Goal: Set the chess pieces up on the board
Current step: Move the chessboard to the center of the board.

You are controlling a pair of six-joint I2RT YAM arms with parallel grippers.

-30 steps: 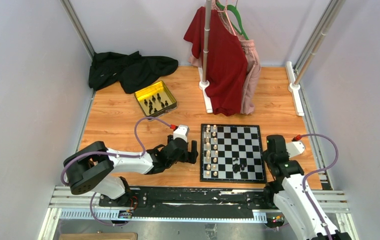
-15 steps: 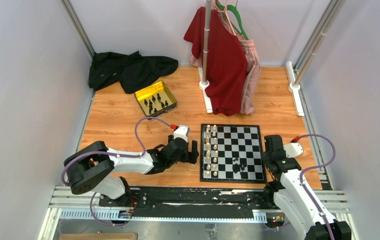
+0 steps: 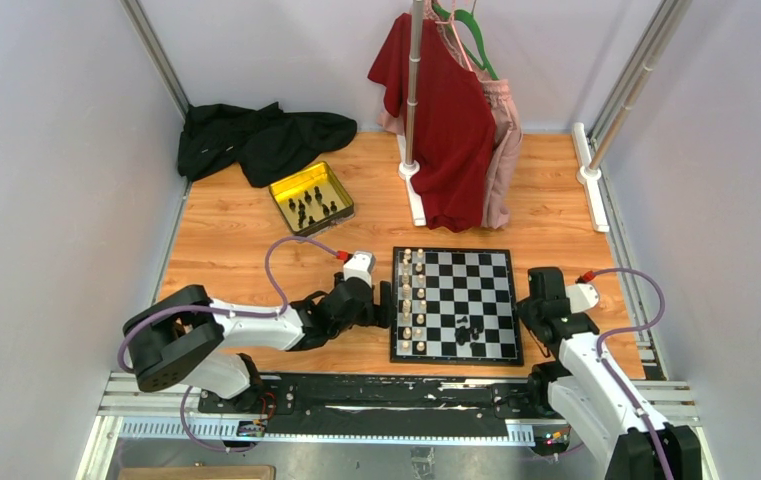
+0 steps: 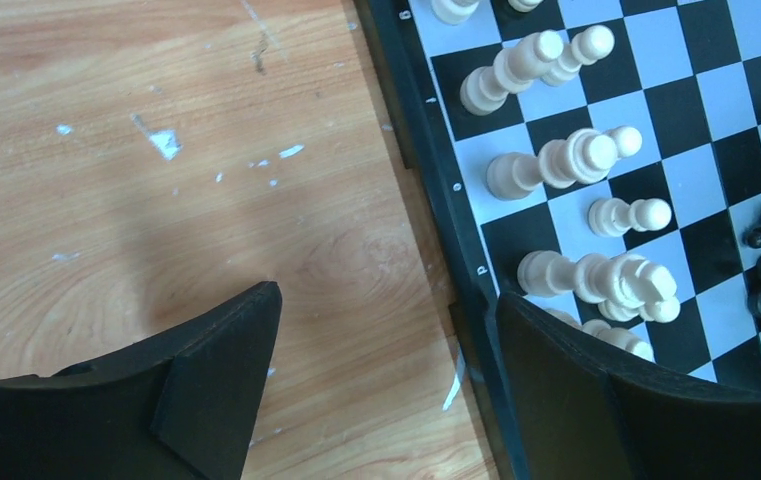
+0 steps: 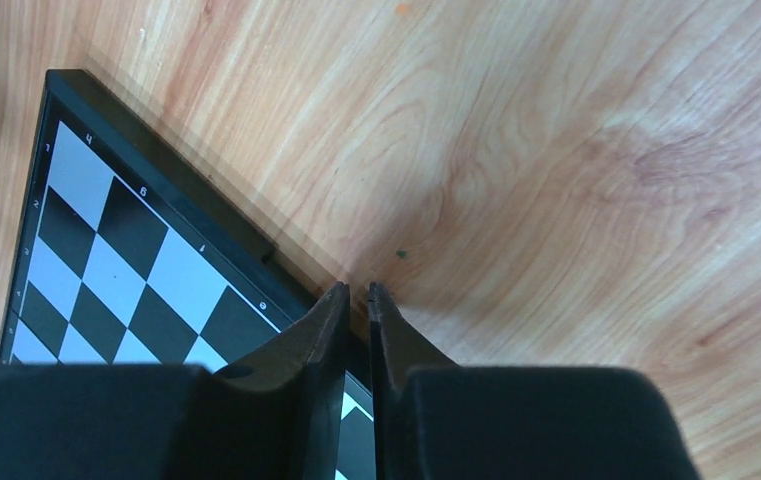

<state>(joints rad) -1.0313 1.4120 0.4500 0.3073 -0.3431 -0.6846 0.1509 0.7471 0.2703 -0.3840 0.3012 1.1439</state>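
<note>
The board [image 3: 476, 285] now sits a little further left on the worktop [image 3: 236, 240] than it did half a second ago, closer to the left arm. The right end effector [image 3: 533, 305] has followed it and its tips are at the board's right border. From its wrist camera the two fingers stand almost together with only a thin slit between them, and I see nothing held in that slit. The left end effector [image 4: 388, 300] is spread wide and empty. One finger is over bare wood and the other is over the board's left border, so the edge lies between them.

The cream-white chess pieces [image 3: 411, 300] stand in two columns along the left side of the board. The left wrist view shows several of them [image 4: 556, 165] upright on their squares. A small cluster of black pieces [image 3: 469, 330] sits bunched on the near middle squares, not in rows.

Further back on the left, the yellow-gold tray [image 3: 278, 193] holds more black pieces [image 3: 308, 208], scattered loose inside it. It is well apart from the board.

Behind the tray a black garment [image 3: 261, 135] lies crumpled in the far left corner. A rack pole [image 3: 414, 80] stands just beyond the board with a red shirt [image 3: 446, 110] and a pink garment [image 3: 501, 140] hanging from it, their hems close to the board's far edge.
</note>
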